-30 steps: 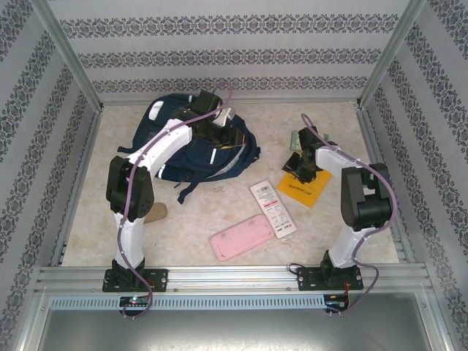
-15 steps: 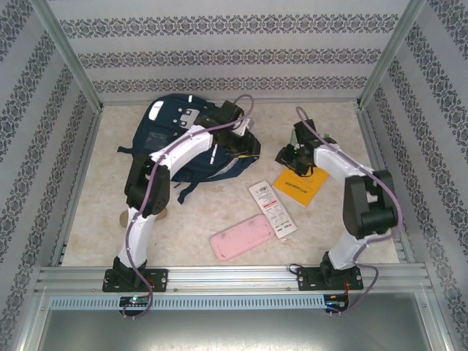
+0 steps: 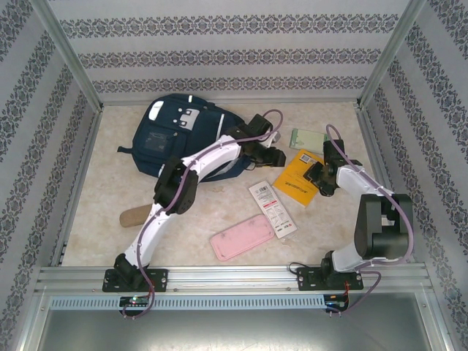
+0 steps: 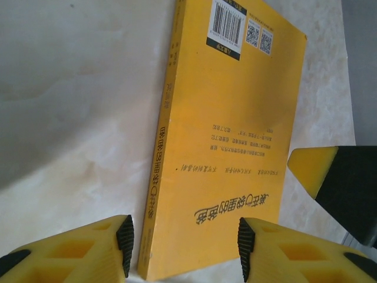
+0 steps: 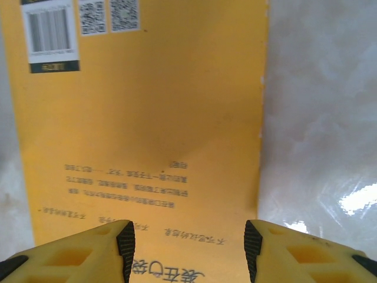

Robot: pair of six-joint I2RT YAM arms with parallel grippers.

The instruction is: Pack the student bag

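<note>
Looking down on the student bag [image 3: 168, 131], lying flat at the far left of the bench [image 3: 197, 208]. Pointing its top, with the white-grey patches, toward the back wall. Running its long axis on a slant from there toward the near right, with the left arm [image 3: 212, 157] crossing over its lower end.

Comparing with a second ago: no longer reaching over the bag with the left jaws, now hanging by the left edge of the yellow book [image 3: 300, 190]. Finding the right jaws shifted from the book's far left edge round to its right side. Uncovering a green packet [image 3: 307, 139] beyond the book and more of a brown object [image 3: 135, 216] near the left arm. Leaving the pink pencil case [image 3: 241, 238] and the white packet [image 3: 273, 208] where they were.

Holding the left jaws apart, fingers [image 4: 100, 247] straddling the book's spine corner and clamping nothing; touching the cover or not, impossible to tell. Keeping the right jaws likewise apart above the book, one finger [image 5: 88, 250] over the yellow cover, the other over bare bench just beside the book's edge, gripping nothing.
</note>
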